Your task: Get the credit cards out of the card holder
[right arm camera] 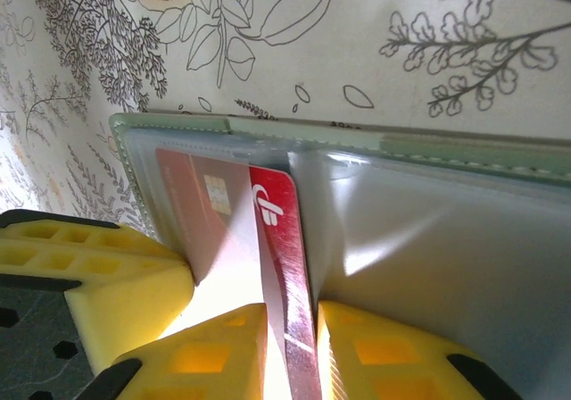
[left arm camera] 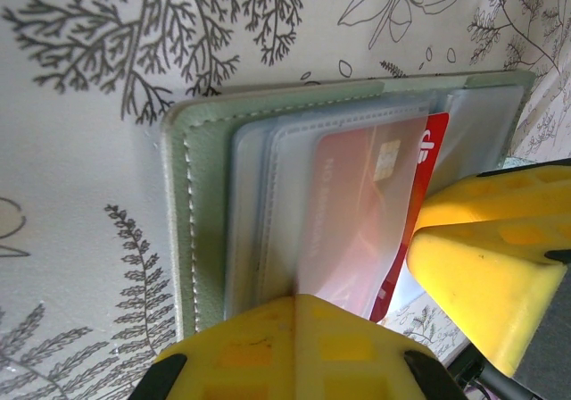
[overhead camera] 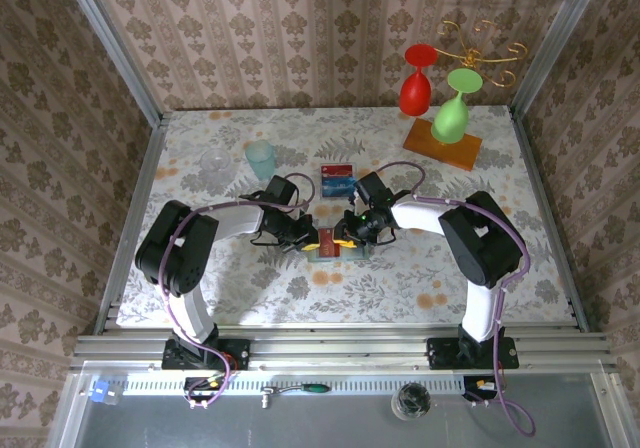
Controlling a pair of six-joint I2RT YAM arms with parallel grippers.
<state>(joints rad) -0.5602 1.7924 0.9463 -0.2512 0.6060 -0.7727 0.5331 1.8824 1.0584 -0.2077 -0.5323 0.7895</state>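
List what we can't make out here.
- Top view: holder mostly under left gripper and right gripper; too small for detail.
- Left wrist: holder's near edge hidden by left gripper; pinching or pressing, unclear.
- Right wrist: lower end of red card cut off by the bottom edge, between right gripper's fingers.
- Both wrists: frosted sleeves blur any further cards inside.

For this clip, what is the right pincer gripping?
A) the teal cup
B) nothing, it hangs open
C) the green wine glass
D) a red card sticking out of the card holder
B, nothing yet: in the right wrist view the right pincer has a yellow finger on each side of the red card, which is partly out of the card holder.
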